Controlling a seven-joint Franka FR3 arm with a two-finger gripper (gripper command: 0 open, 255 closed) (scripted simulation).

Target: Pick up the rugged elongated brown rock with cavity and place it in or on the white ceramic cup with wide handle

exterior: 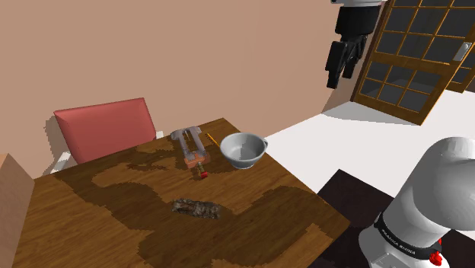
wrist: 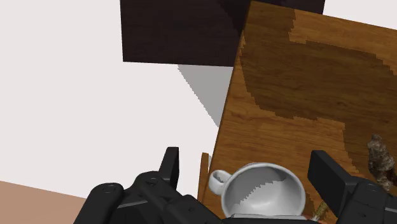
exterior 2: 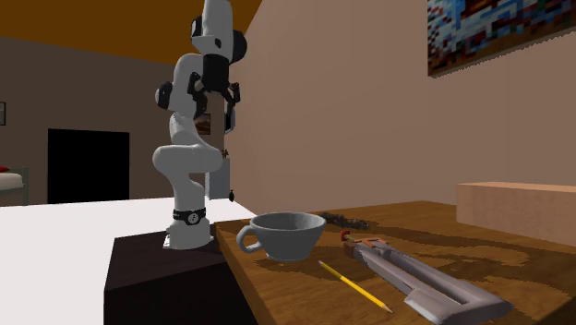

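The rugged brown rock lies on the wooden table, towards its front edge; it is also seen behind the cup and beside one finger. The white cup with its wide handle stands upright near the table's right edge. My gripper hangs high above the floor, off the table's right side and well apart from both. In the wrist view the gripper is open, with nothing between the fingers, and the cup sits far below them.
A long grey wrench-like tool and a yellow pencil lie beside the cup. A red chair stands behind the table. A glazed wooden door is at the right. The dark stand adjoins the table.
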